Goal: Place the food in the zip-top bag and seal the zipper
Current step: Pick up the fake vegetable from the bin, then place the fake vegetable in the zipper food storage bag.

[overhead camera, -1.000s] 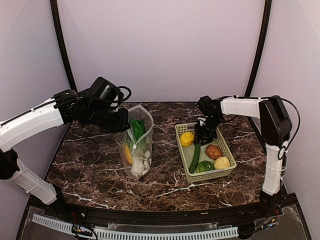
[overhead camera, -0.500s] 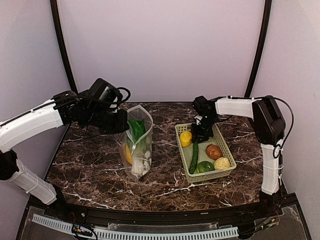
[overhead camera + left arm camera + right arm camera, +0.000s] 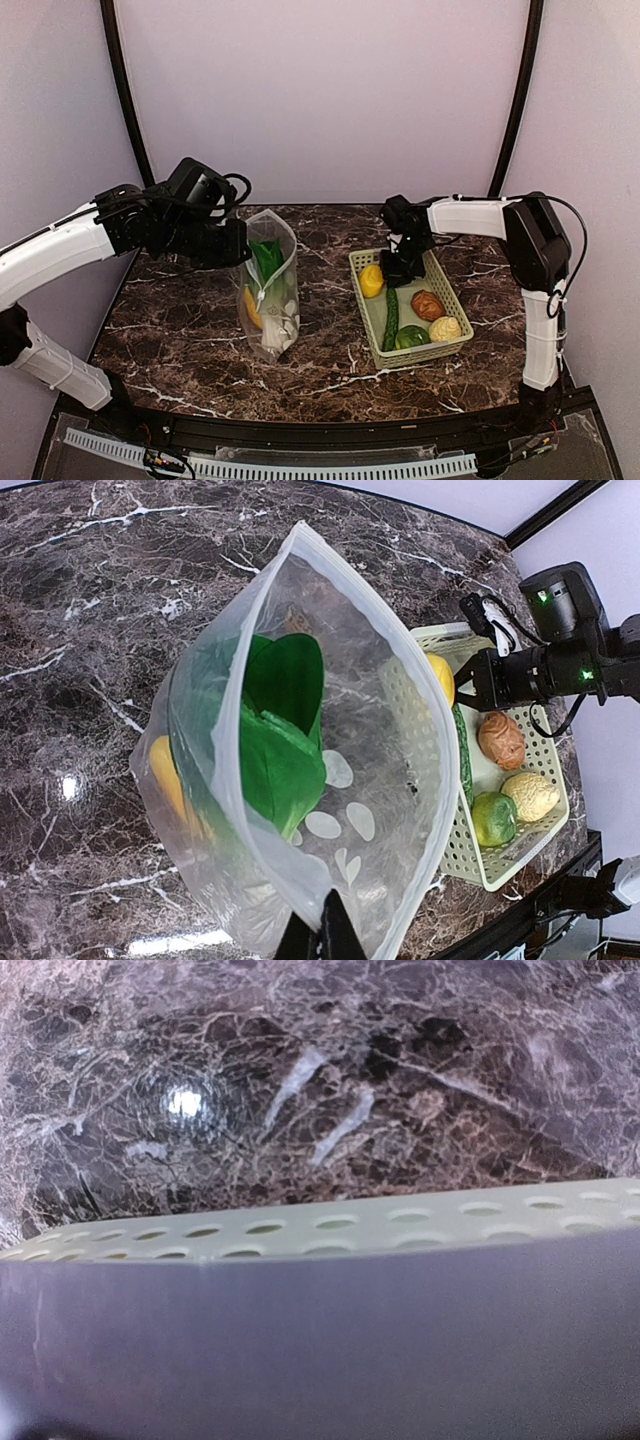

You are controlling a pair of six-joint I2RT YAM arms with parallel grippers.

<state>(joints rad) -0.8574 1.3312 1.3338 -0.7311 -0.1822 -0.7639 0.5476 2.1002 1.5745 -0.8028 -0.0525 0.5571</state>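
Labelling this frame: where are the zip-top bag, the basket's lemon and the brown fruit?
zip-top bag (image 3: 270,300), top external view, middle of its clear side.
lemon (image 3: 371,281), top external view, its yellow top.
brown fruit (image 3: 428,304), top external view, its centre.

The table was dark brown marble with white veins. The zip-top bag was clear (with white dots), the basket light green, the lemon yellow.

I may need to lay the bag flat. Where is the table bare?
Bare table between bag and basket, along the near edge before both, and left of the bag. The basket is crowded.
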